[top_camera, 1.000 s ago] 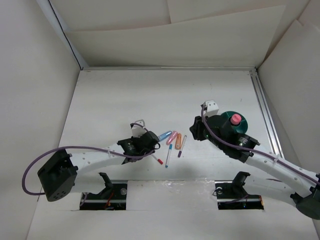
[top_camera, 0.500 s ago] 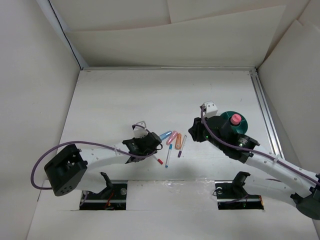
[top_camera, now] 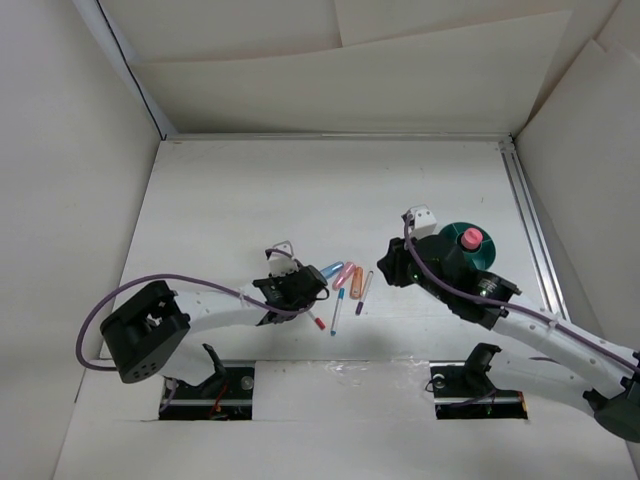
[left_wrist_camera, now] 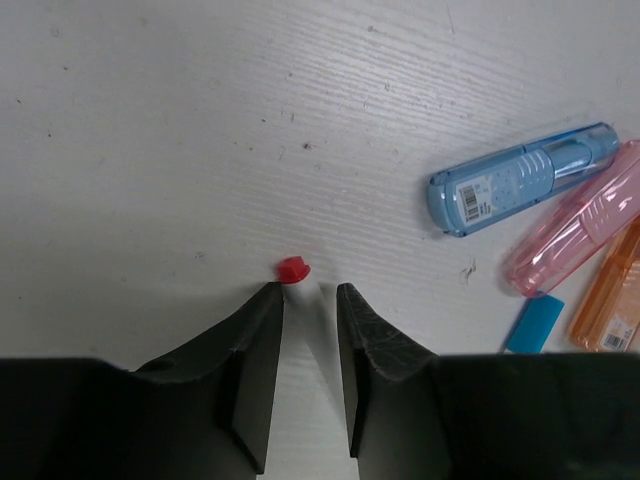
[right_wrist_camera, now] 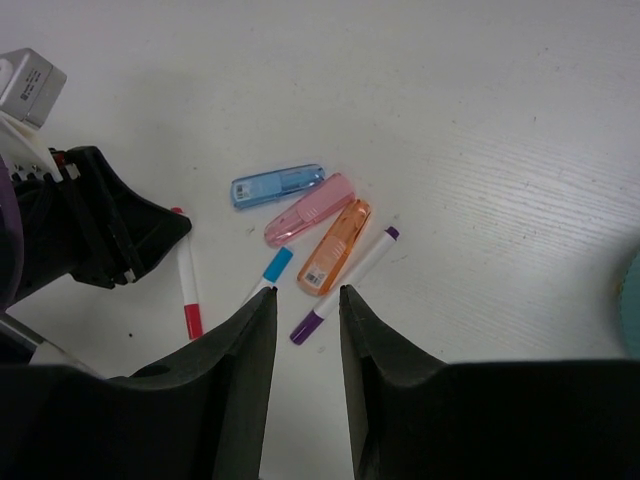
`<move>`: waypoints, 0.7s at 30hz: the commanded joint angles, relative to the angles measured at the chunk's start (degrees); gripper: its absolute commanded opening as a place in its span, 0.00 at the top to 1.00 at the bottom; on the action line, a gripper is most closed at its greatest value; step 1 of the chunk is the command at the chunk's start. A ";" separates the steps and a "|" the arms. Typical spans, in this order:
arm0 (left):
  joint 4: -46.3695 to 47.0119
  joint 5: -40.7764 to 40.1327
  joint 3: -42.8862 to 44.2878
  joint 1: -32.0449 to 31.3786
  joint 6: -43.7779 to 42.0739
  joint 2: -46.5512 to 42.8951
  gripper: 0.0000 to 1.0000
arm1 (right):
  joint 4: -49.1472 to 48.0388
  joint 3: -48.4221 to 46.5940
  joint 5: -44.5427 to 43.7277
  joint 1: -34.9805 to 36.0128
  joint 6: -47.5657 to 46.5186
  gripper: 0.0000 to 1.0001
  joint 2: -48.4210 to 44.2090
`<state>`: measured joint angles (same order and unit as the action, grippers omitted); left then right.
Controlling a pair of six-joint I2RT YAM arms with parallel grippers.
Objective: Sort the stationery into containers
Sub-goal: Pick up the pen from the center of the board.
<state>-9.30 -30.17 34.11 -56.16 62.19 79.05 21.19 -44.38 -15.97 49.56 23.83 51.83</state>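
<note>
Left gripper (left_wrist_camera: pixel 310 292): low on the table, well apart from the cup (top_camera: pixel 488 250) on its left-arm side. Its fingers (left_wrist_camera: pixel 258 350) flank the end of the red pen (right_wrist_camera: pixel 185 280) away from its cap, with a narrow gap. Whether they pinch it cannot be told.
Right gripper (right_wrist_camera: pixel 306 295): hovers just beside the cup on the side facing the markers, fingers parted, nothing between them.
Red pen: lies flat, farthest of the set from the cup.
Others: the blue marker (left_wrist_camera: pixel 520 178), pink marker (left_wrist_camera: pixel 575 235) and orange marker (right_wrist_camera: pixel 335 246) lie side by side. The blue pen (right_wrist_camera: pixel 268 275) and purple pen (right_wrist_camera: pixel 345 285) lie near them. All five lie between the red pen and the cup.
Glue stick (top_camera: pixel 471 238): upright in the cup.
Handling: the pen is probably light, stiff and slick, and its round barrel is apt to roll.
Hold: a grip near the end may let it droop; mid-barrel looks steadier.
</note>
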 commanded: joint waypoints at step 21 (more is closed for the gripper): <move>-10.12 -5.86 5.71 -5.54 6.01 12.18 0.76 | -4.23 -1.76 1.03 0.89 0.16 0.63 -3.76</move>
<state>-12.71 -39.48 41.30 -61.32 63.51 88.79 20.10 -43.99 -15.31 49.95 23.99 49.69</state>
